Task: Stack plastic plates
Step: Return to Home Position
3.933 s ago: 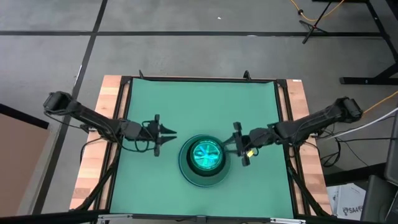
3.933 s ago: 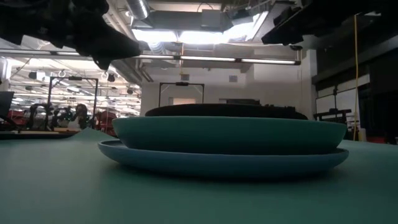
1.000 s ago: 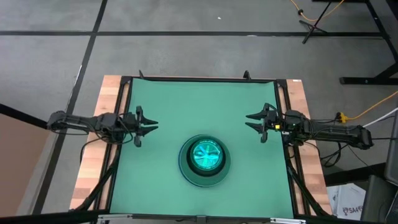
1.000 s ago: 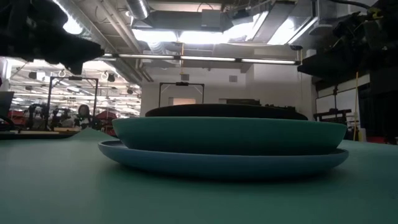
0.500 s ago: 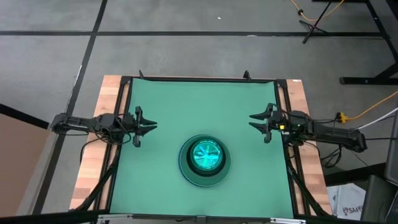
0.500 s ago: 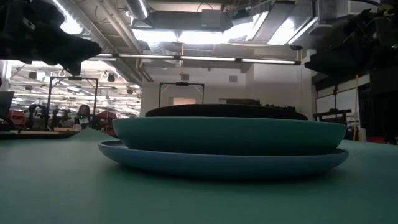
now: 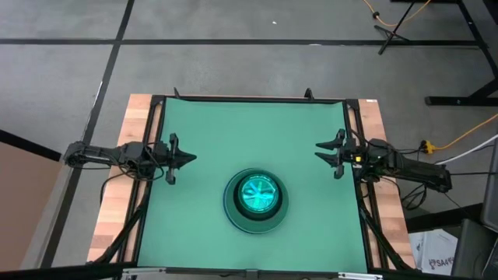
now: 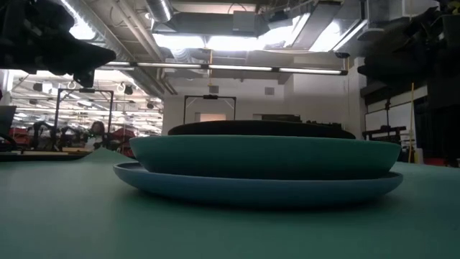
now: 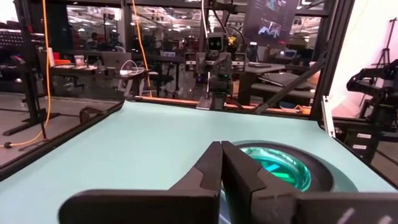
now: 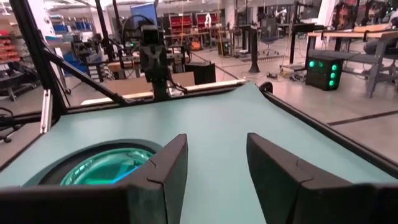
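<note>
The plastic plates stand in one stack [image 7: 256, 198] on the green mat, a little near of its middle. In the low view a wide blue plate [image 8: 259, 188] lies on the mat, a dark-green one [image 8: 266, 155] on it and a black one [image 8: 259, 128] above. From above, a translucent cyan plate [image 7: 257, 194] shows on top. My left gripper [image 7: 193, 158] hovers left of the stack, shut and empty, its fingers meeting in the left wrist view [image 9: 221, 149]. My right gripper [image 7: 317, 150] hovers right of the stack, open and empty [image 10: 216, 142].
The green mat [image 7: 249, 132] is framed by black rails [image 7: 354, 155], with wooden strips [image 7: 117, 202] along the table's left and right edges. Bare mat lies on all sides of the stack, widest toward the far edge.
My right gripper has drawn back a little toward the table's right edge. The stack has stayed where it was.
</note>
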Tool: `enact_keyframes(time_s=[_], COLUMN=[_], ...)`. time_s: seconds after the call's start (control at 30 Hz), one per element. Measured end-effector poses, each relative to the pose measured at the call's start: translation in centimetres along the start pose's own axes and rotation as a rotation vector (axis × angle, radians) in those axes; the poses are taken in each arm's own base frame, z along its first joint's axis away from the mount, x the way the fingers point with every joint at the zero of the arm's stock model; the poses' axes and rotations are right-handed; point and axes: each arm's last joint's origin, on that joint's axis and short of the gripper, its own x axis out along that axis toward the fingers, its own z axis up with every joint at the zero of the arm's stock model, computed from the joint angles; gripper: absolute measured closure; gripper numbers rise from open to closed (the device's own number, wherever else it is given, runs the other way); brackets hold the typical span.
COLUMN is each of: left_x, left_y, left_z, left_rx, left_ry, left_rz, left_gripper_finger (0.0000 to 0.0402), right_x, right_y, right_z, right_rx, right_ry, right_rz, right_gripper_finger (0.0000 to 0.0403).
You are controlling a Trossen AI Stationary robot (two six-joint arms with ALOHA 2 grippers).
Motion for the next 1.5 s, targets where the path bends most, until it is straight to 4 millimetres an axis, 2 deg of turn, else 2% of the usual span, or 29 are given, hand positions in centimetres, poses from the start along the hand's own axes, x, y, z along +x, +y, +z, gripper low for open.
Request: enact_keyframes(time_s=[0.1,0.2,0.47,0.53,0.7,1.0,1.1,1.2,1.33,1.5], left_x=[0.0,0.0,0.0,0.0,0.0,0.0,0.0,0.0,0.0,0.0], left_y=[0.0,0.0,-0.1,-0.1,-0.2,-0.2,-0.2,-0.2,-0.2,-0.2], left_z=[0.0,0.0,0.0,0.0,0.0,0.0,0.0,0.0,0.0,-0.1], left_rx=[0.001,0.015,0.035,0.035,0.035,0.032,0.033,0.033,0.030,0.031], left_ry=[0.002,0.001,0.002,0.002,0.007,0.009,0.008,0.009,0.008,0.014], left_rz=[-0.008,-0.010,-0.024,-0.026,-0.059,-0.085,-0.084,-0.083,-0.082,-0.081], left_gripper_finger=[0.0399,0.0400,0.0400,0.0400,0.0399,0.0399,0.0398,0.0398,0.0398,0.0398], right_x=[0.0,0.0,0.0,0.0,0.0,-0.1,0.1,0.7,0.8,0.7], right_y=[0.0,0.0,0.2,0.2,0.3,0.6,0.4,0.1,-0.3,-0.3], right_z=[0.0,0.0,-0.1,-0.1,-0.1,0.2,0.0,-1.3,-1.9,-1.9], right_rx=[0.000,-0.006,-0.028,-0.038,-0.057,-0.074,-0.085,-0.087,-0.088,-0.089], right_ry=[0.001,0.000,0.011,0.010,0.014,-0.012,-0.023,-0.096,-0.044,-0.045], right_rz=[0.000,0.000,0.060,0.061,0.093,0.190,0.132,0.082,-0.042,-0.043], right_gripper_finger=[0.0249,0.0271,0.0382,0.0397,0.0387,0.0398,0.0402,0.0401,0.0402,0.0402])
